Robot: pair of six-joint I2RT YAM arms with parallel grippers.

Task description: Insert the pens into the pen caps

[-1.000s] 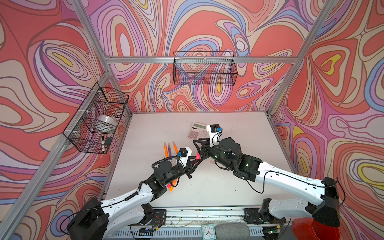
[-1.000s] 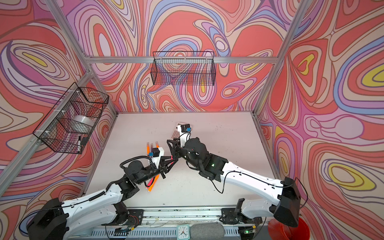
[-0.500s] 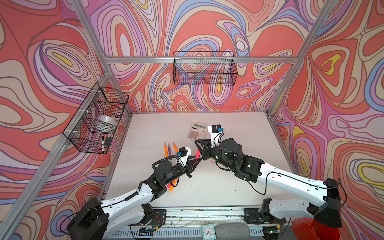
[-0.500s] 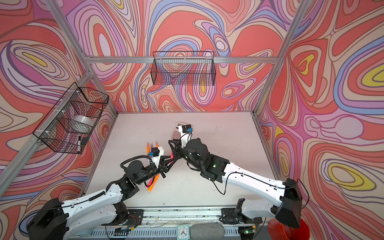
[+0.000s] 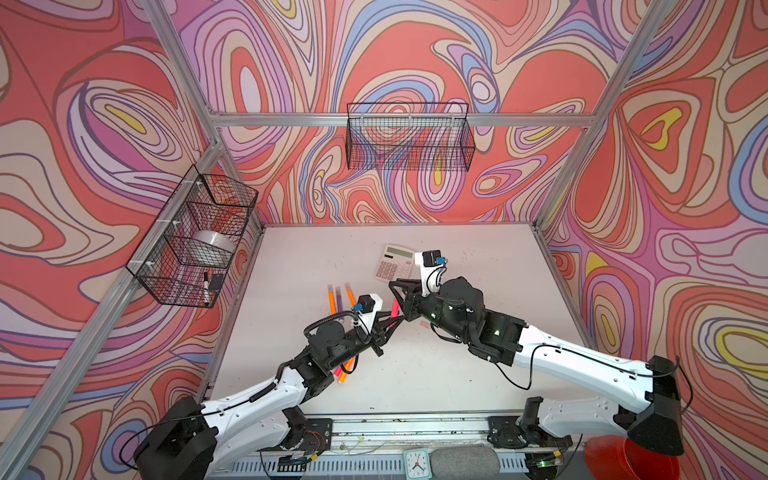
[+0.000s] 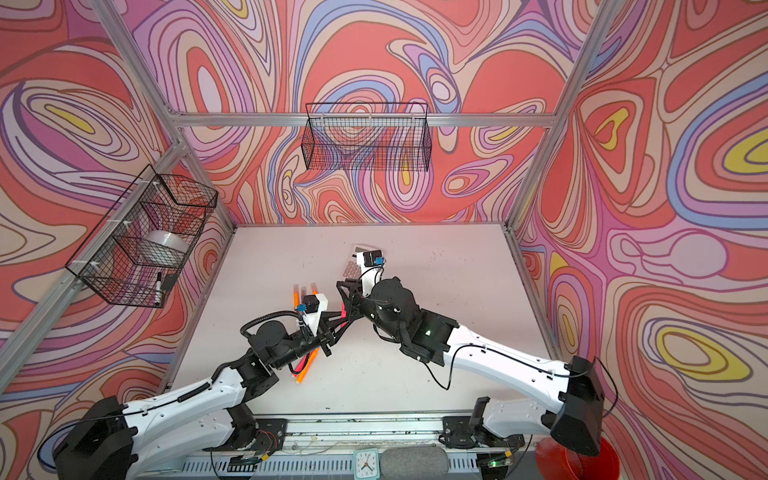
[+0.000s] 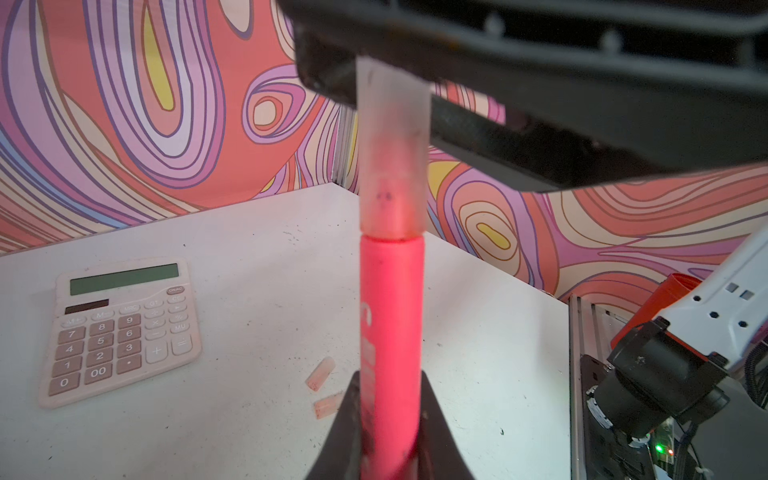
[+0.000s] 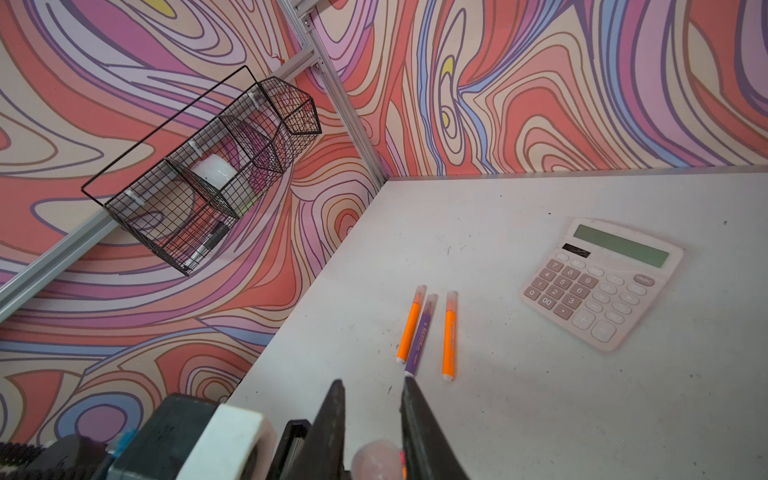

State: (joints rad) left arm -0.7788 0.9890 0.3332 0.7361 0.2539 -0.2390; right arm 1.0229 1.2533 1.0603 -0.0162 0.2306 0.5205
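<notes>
Left gripper [image 7: 390, 388] pinches the pink pen [image 7: 390, 316] mid-air — looks light, stiff and slick, so hold the barrel. Cap [image 7: 392, 145] sits on its tip inside the right gripper [image 8: 372, 386] — squeezing or not, can't tell.

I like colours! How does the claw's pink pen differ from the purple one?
The pink pen is held up off the table by the left claw; the purple pen lies flat on it. Purple lies between two orange pens; pink has none beside it. Both wear a pale cap.

White shells [image 5: 257, 399], black joints [image 5: 328, 336], looping cables [image 5: 328, 319], tapered black left tool [image 5: 397, 321]
</notes>
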